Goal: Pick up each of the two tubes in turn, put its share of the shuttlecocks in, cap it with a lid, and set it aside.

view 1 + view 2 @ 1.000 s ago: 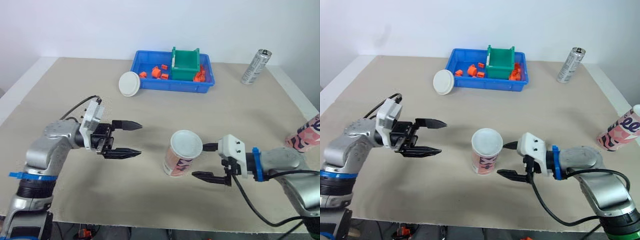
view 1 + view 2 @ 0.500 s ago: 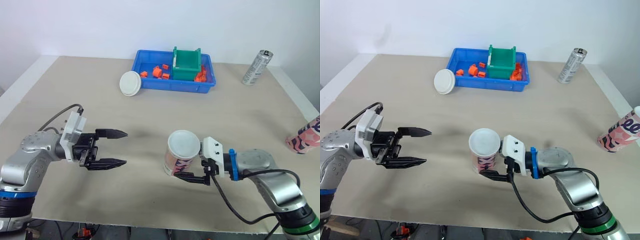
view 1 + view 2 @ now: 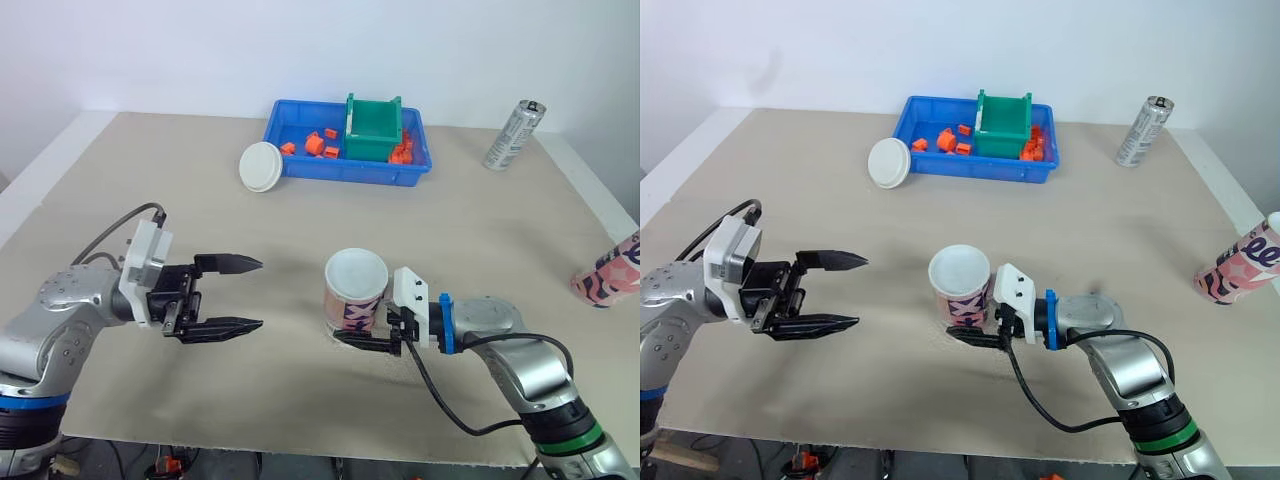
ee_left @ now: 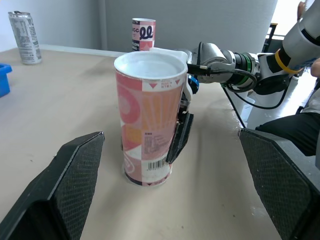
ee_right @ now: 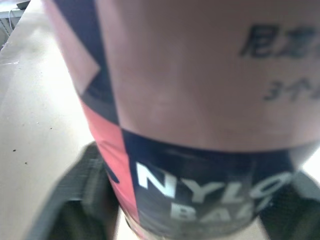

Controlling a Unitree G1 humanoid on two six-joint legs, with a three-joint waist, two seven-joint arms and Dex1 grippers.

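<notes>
A pink patterned tube [image 3: 353, 295] with a white lid on top stands upright at the table's middle front. My right gripper [image 3: 350, 324] reaches in from the right and its fingers [image 3: 362, 338] press against both sides of the tube's base. My left gripper [image 3: 258, 294] hovers open a short way left of this tube, pointing at it, with nothing between its fingers. A second pink tube [image 3: 610, 275] stands at the table's right edge. A loose white lid [image 3: 260, 165] leans against the blue bin [image 3: 300, 168]. No shuttlecocks can be seen.
The blue bin at the back holds small orange parts and a green box [image 3: 372, 128]. A silver can [image 3: 512, 132] stands at the back right. Bare tabletop lies to the left and in front of the bin.
My right gripper slid left and took the capped tube's base between its fingers. The tube shifted a little left and now stands straighter. My left gripper drew back to the left, still open.
</notes>
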